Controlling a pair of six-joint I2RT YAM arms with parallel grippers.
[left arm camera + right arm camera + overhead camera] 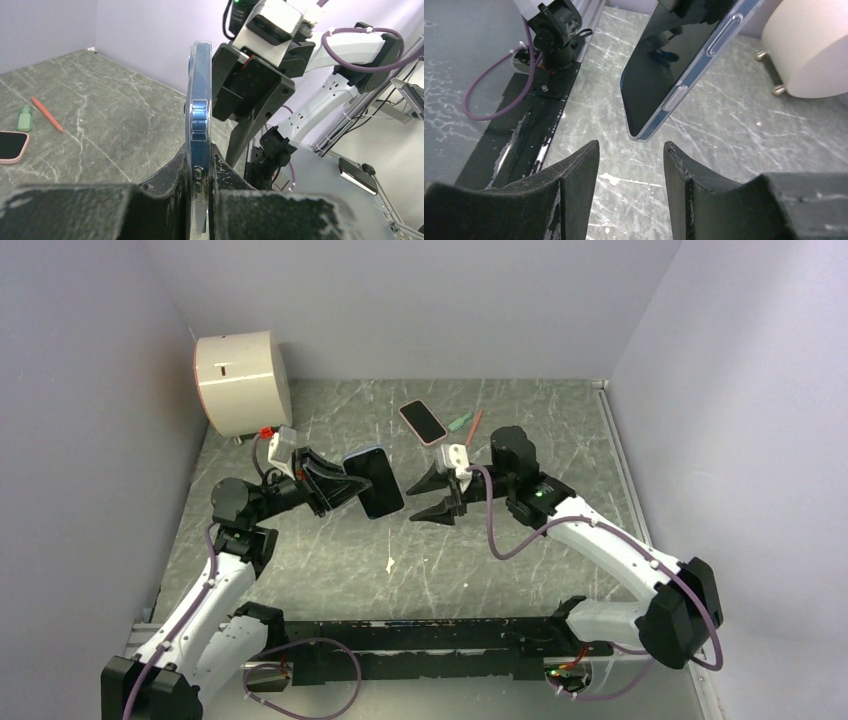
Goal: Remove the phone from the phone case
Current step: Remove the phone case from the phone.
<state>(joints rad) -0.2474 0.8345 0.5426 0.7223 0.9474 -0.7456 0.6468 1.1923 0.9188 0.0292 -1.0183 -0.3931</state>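
Grip on the phone [376,483]: the left end effector [340,486] is clamped tight on its lower part, clear case [198,75] on, holding it on edge above the bench [330,560], in front of and right of the white drum [243,380]. The left forearm reaches forward, raised. The right end effector [412,503], farther right of the drum, faces the phone's free end, fingers roughly half apart, empty and not touching.
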